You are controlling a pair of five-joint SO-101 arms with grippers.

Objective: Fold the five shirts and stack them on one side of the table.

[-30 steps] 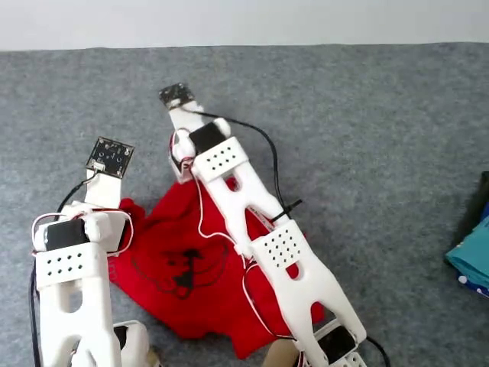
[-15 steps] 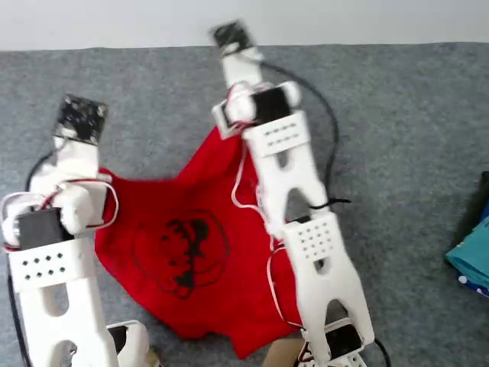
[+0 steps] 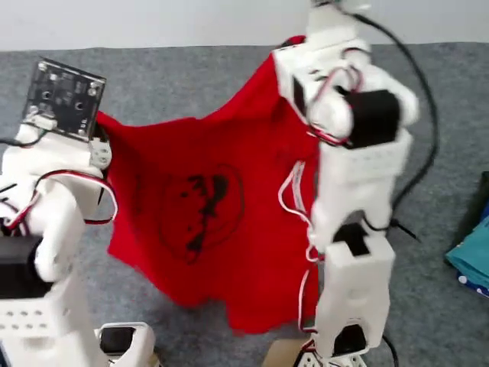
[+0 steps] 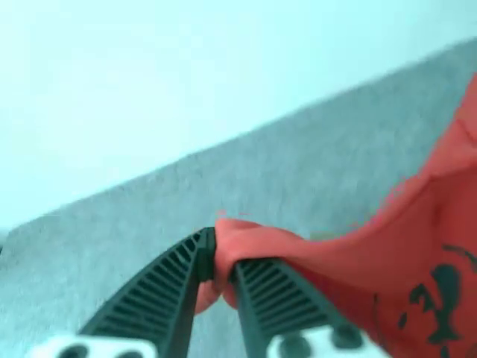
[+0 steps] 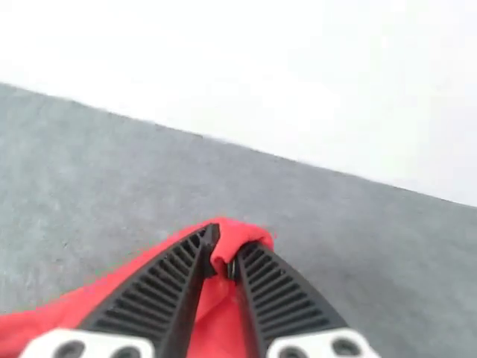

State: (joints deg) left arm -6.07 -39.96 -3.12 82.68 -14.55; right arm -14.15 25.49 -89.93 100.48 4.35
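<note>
With the left gripper point(image 4: 216, 257) and right gripper point(image 5: 222, 250) each clamped on a top corner, the red shirt point(image 3: 199, 214) hangs spread above the middle of the surface point(image 3: 428, 115), not yet folded, so most folding seems left, while teal cloth point(image 3: 472, 260) lies at the right edge.

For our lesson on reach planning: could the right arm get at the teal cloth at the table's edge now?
Probably not yet: the right gripper is shut on the red shirt it shares with the left gripper, so the teal cloth must wait.
</note>
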